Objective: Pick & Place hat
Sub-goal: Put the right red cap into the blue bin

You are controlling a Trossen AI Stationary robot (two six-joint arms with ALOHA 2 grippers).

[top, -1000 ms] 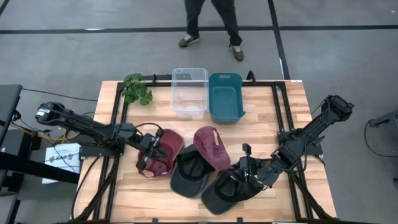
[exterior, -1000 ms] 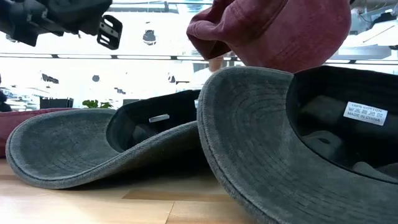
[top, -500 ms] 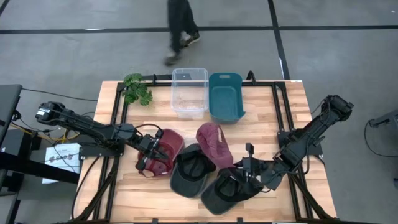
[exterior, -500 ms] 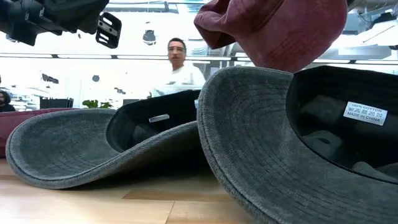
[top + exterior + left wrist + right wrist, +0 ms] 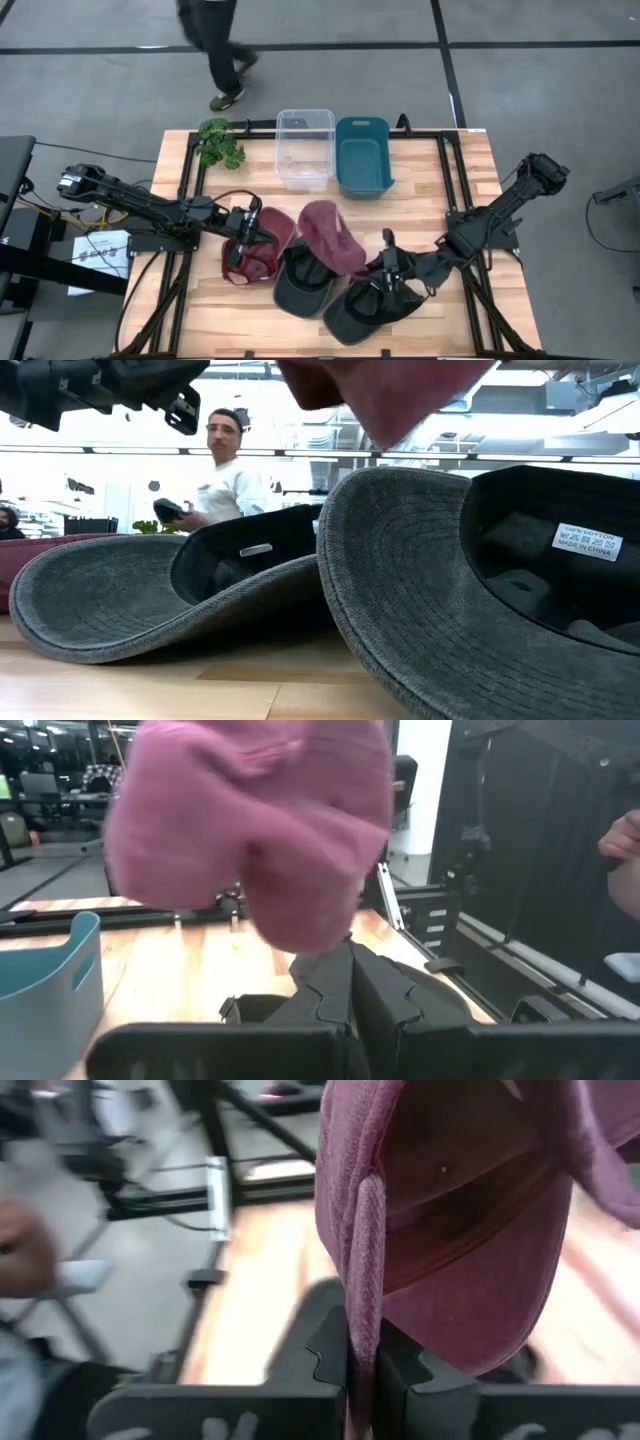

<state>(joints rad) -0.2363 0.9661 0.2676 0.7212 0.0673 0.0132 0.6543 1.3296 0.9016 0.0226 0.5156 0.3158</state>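
Overhead looking straight down, low camera level beside the grey hats (image 5: 420,590), wrist cameras close on maroon hats (image 5: 450,1230)

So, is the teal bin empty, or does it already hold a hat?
Empty: the high view shows the teal bin's bare floor, with nothing lying inside.

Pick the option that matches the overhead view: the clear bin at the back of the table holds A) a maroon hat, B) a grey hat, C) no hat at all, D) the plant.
C: the clear bin shows only its bare bottom, and every hat lies or hangs nearer the front of the table.
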